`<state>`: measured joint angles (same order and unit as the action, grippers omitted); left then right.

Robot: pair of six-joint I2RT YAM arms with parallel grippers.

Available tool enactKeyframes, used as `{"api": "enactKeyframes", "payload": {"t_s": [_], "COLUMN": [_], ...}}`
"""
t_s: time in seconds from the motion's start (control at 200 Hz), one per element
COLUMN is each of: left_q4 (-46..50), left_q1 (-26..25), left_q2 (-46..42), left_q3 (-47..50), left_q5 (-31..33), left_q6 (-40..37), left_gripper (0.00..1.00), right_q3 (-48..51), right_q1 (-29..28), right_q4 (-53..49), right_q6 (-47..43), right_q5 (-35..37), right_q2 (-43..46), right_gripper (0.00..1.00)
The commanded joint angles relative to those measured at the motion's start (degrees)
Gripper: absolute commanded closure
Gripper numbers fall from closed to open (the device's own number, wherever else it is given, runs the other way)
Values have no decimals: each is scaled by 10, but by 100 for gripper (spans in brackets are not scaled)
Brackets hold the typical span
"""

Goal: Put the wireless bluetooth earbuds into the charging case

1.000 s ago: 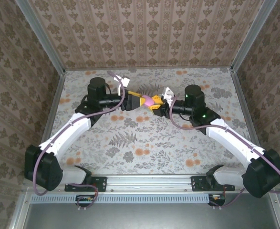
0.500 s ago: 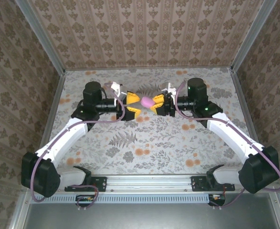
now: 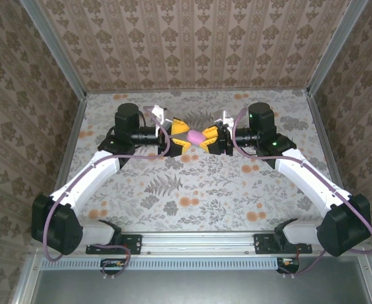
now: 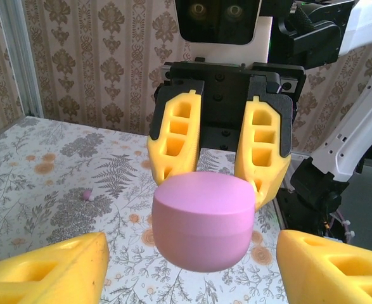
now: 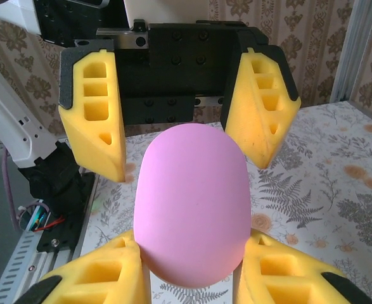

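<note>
Small pink earbud [image 4: 87, 194] lies loose on floral table [image 4: 33, 190]. Right gripper [image 3: 206, 137] clamps pink charging case [image 3: 195, 135] mid-air. Left gripper [image 3: 183, 135] faces it, jaws wide, gripping nothing.

Bright, even, diffuse light fills all three views. Shadows on the tabletop [image 3: 192, 190] are soft and faint. The overhead view is slightly soft in detail. The wrist views are crisper, with the pink case [image 4: 201, 221] smoothly shaded, darker underneath.

Tiny pink speck [image 4: 88, 195], unidentifiable
</note>
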<state>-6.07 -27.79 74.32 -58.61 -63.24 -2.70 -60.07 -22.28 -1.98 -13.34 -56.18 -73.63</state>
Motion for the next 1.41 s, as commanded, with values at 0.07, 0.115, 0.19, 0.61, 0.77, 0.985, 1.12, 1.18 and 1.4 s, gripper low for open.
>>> {"api": "enactKeyframes", "payload": {"t_s": [0.07,0.115,0.19,0.61,0.77,0.985,1.12,1.18,1.4], "left_q4": [28,32,36,40,52,54,58,64,83], "left_q1": [-7,-9,-13,-23,-25,-28,-30,-31,-31], "left_q2": [12,14,17,22,26,27,28,28,30], "left_q3": [-25,-28,-33,-38,-42,-46,-48,-50,-54], "left_q5": [-14,-15,-14,-8,-10,-8,-7,-6,0], "left_q6": [-12,-13,-14,-16,-24,-25,-27,-31,-38], "left_gripper": [31,31,32,37,37,40,42,42,41], "right_q3": [-18,-18,-18,-19,-18,-17,-18,-17,-14], "right_q1": [-3,-4,-5,-10,-10,-9,-11,-10,-10], "right_q4": [11,14,15,20,24,23,25,31,42], "right_q6": [-12,-11,-11,-10,-7,-6,-5,-2,3], "right_q5": [-1,0,6,17,17,17,18,19,23], "right_q2": [-6,-6,-7,-9,-9,-8,-8,-7,-6], "right_gripper": [71,71,71,71,71,71,71,71,71]}}
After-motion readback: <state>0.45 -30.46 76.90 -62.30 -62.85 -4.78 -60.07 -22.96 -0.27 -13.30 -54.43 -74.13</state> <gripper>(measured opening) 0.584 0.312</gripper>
